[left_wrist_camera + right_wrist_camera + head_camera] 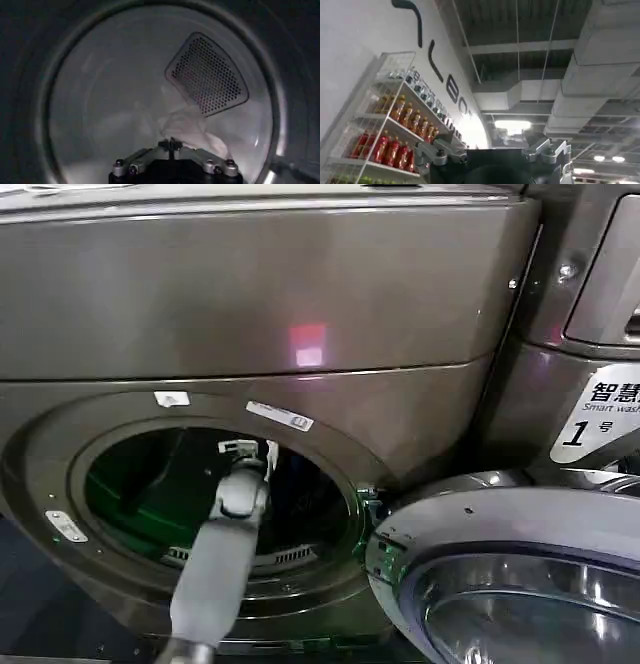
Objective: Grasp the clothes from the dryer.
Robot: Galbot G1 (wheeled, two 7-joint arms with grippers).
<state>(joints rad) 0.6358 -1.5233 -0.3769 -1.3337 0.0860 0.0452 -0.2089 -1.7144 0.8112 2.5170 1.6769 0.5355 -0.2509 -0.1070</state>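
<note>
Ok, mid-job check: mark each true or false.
1. The bronze-grey front-loading dryer has its round door swung open. True.
2. The left gripper is reaching into the porthole. True.
3. The whitish clothes are already outside the drum. False: they lie inside, against the back wall below the perforated vent panel.
4. The right gripper is inside the drum too. False: it points up towards a ceiling and a shelf of bottles.

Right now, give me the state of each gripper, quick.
Left gripper: inside the dryer porthole, near the clothes; state cannot be told.
Right gripper: raised toward the ceiling, away from the dryer; state cannot be told.
</note>
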